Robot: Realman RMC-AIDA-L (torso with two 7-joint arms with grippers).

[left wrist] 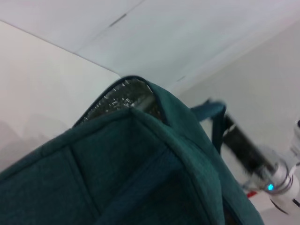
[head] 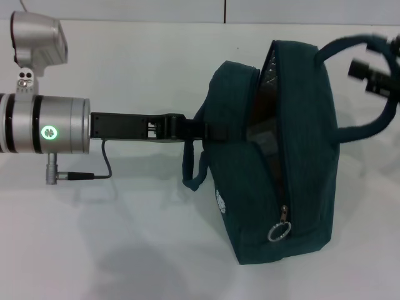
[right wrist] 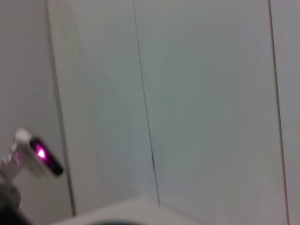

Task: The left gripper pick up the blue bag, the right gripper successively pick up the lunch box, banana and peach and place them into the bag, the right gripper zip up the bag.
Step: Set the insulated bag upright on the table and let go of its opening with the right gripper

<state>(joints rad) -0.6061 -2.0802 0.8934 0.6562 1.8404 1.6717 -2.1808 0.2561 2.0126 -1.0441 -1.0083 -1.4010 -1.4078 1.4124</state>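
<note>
The bag (head: 294, 156) stands on the white table (head: 125, 250), right of the middle in the head view. Its top seam is open: the zipper gap runs from 12 o'clock down toward 6 o'clock, and the silvery lining shows inside. The ring pull (head: 279, 232) hangs at the low end of the zipper, at about 6 o'clock on the bag. A small white logo (head: 220, 202) sits on the side at 8 o'clock.

The left gripper (head: 209, 130) comes in from 9 o'clock and is clenched on the bag's near handle, where this joins the side wall; the loose loop of the handle (head: 190, 169) hangs below it. Its silver wrist with the green light (head: 49, 132) lies further out at 9 o'clock.

The far handle (head: 369, 81) arcs out at 2 o'clock. The right gripper (head: 375, 75) is there, just beside this handle, blurred; whether it grasps anything I cannot tell.

In the left wrist view the bag (left wrist: 140, 159) fills the lower part.
</note>
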